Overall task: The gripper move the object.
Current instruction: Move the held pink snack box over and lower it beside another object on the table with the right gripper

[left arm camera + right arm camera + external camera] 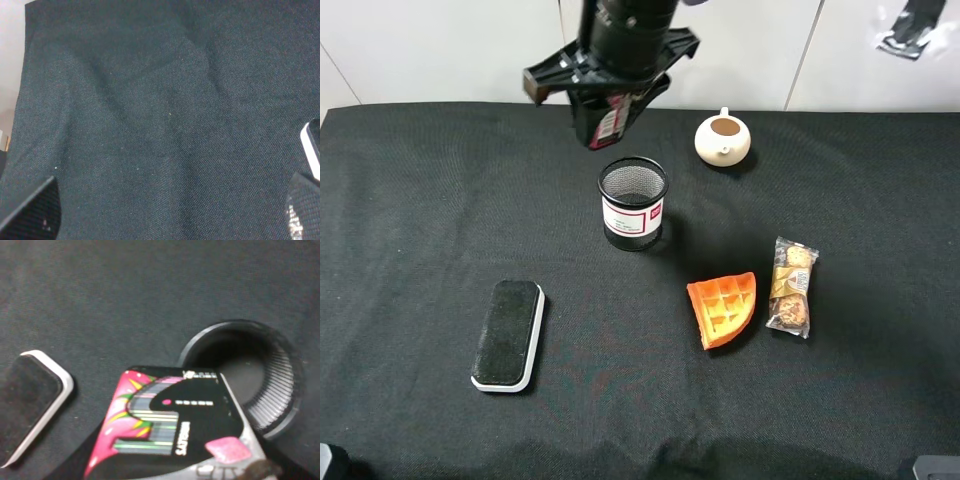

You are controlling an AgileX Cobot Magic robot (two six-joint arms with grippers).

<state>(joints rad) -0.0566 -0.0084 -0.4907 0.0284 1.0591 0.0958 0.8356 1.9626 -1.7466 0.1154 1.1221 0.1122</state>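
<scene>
My right gripper (608, 100), the big black cylinder with finger brackets, hangs over the far middle of the table. It is shut on the object (604, 126), a small black carton with a red-pink label, and holds it in the air just behind the black mesh cup (632, 203). In the right wrist view the carton (160, 425) fills the lower middle, clamped by a finger (235, 460), with the mesh cup (250, 380) below and beside it. My left gripper (165, 215) is open over bare black cloth and holds nothing.
A flat black-and-white eraser (508, 334) lies front left and also shows in the right wrist view (30, 400). A cream teapot (723, 138) stands at the back right. An orange waffle piece (723, 307) and a snack packet (792, 285) lie to the right.
</scene>
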